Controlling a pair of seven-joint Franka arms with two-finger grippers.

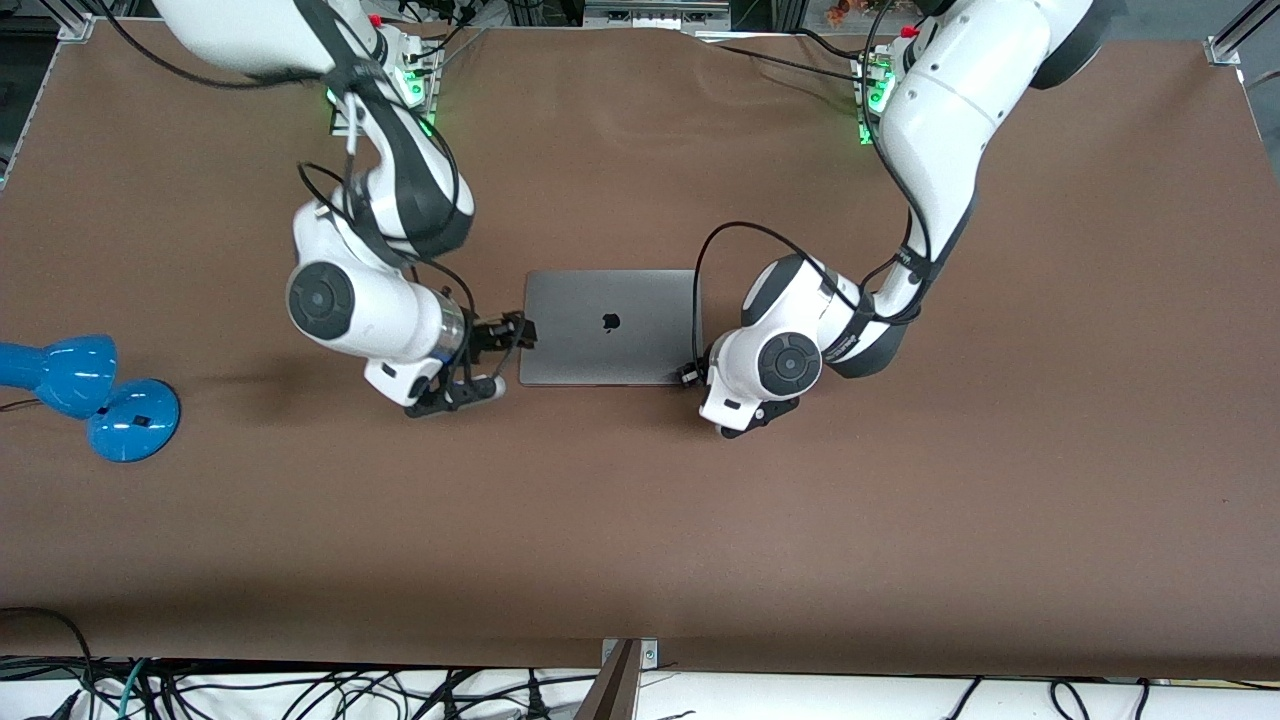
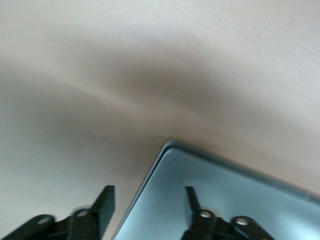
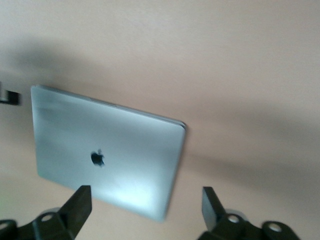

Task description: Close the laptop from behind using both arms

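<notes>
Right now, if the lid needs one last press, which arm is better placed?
Probably left: the left tool, open, is over the laptop corner, one finger above the closed lid. The right tool, also open, sits beside the laptop's edge.

The laptop (image 1: 608,327) at mid-frame has a smooth, matt grey metal lid with a soft sheen, lying on the matt brown, cloth-like desk (image 1: 640,520), while the lamp (image 1: 85,392) at the frame's left edge is glossy blue, seemingly plastic or enamelled.
</notes>
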